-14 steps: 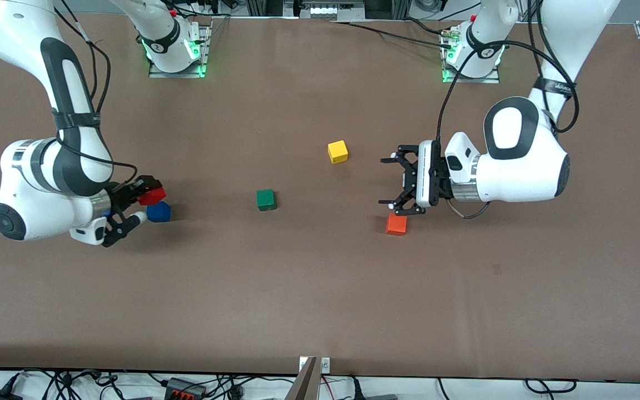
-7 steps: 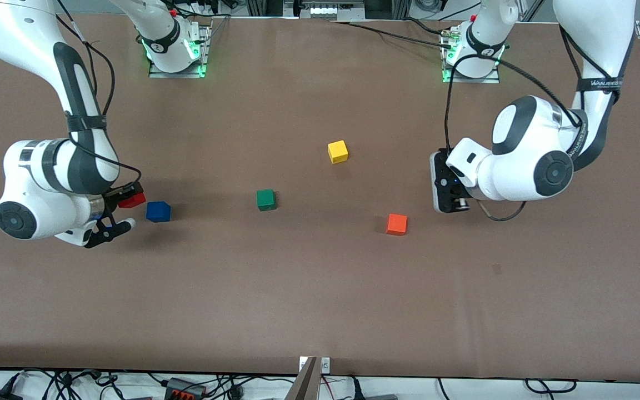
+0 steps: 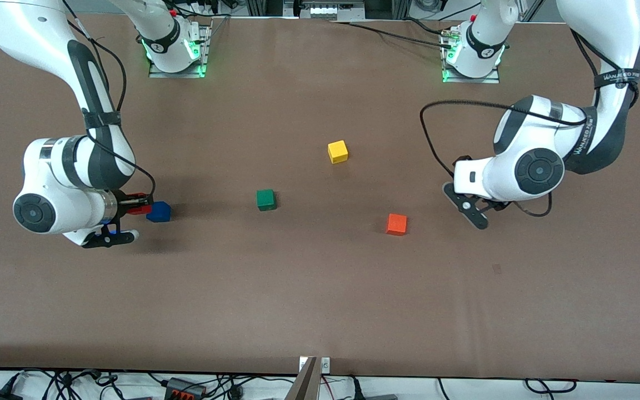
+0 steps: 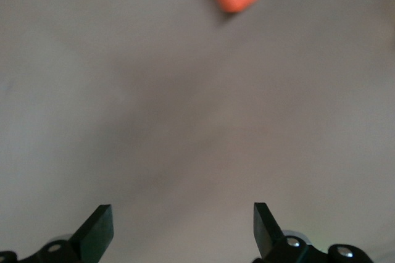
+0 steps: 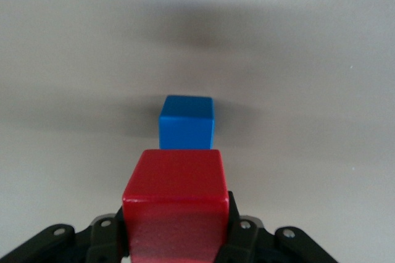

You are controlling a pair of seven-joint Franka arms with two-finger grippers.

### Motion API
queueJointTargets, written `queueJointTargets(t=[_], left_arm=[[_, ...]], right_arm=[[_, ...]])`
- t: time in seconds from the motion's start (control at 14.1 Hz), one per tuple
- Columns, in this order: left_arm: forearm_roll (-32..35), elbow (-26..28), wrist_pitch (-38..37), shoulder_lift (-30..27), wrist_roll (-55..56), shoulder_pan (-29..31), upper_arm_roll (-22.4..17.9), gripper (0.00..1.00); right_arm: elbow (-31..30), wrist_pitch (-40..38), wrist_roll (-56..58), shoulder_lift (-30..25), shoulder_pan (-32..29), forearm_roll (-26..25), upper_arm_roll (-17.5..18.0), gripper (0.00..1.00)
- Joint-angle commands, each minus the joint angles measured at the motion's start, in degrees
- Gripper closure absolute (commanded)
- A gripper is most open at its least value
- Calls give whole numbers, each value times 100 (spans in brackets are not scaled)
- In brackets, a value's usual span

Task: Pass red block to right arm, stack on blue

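Pinched between the right gripper's [image 5: 176,238] fingers, the red block [image 5: 174,208] is a clean bright cube held level above the table [image 3: 320,289], just beside the blue block [image 3: 159,211], toward the right arm's end. Green block [image 3: 265,199], yellow block [image 3: 338,151] and orange block [image 3: 396,224] lie apart along the middle. Toward the left arm's end, the left gripper [image 4: 182,229] hangs spread wide and empty over bare table near the orange block.

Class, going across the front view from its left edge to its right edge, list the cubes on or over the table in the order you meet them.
red block (in the right end effector) → blue cube → green cube → yellow cube → orange cube
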State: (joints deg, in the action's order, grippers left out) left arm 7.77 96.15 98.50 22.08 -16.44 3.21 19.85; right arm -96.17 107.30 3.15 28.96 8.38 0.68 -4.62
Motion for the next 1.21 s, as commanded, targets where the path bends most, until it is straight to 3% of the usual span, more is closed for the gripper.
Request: queueJointTargets(t=[0.0,0.21,0.57,0.64,0.78,0.93,1.0,1.14], left_arm=[[136,-262,-173,32,1894,92,10,0],[137,-543,-208,60,2092,337,19,0],[163,-1965,-980,42,2128,505,1,0],[128,-1959,-816,-71,2127,479,-199,0],[41,-1802,-552,-475,2119,252,-603,0],[-590,-1364,-498,-1037,2058,-354,-1595,0],[-697,-1031,-446,-1309,2014,-443,-1790,0],[-698,-14,271,-2063,1856,-435,-1809,0]], right_arm=[[-1243,948,-733,-856,199,-549,4,100],[-1518,1424,-895,-893,173,-569,13,100],[-1764,2040,-921,-823,138,-508,22,100],[-1764,2084,-921,-753,138,-499,31,100],[-1764,2129,-912,-708,138,-499,31,100],[-1756,2129,-834,-656,138,-499,31,100],[-1756,2146,-816,-612,138,-499,31,100],[-1747,2216,-816,-541,129,-490,31,100]])
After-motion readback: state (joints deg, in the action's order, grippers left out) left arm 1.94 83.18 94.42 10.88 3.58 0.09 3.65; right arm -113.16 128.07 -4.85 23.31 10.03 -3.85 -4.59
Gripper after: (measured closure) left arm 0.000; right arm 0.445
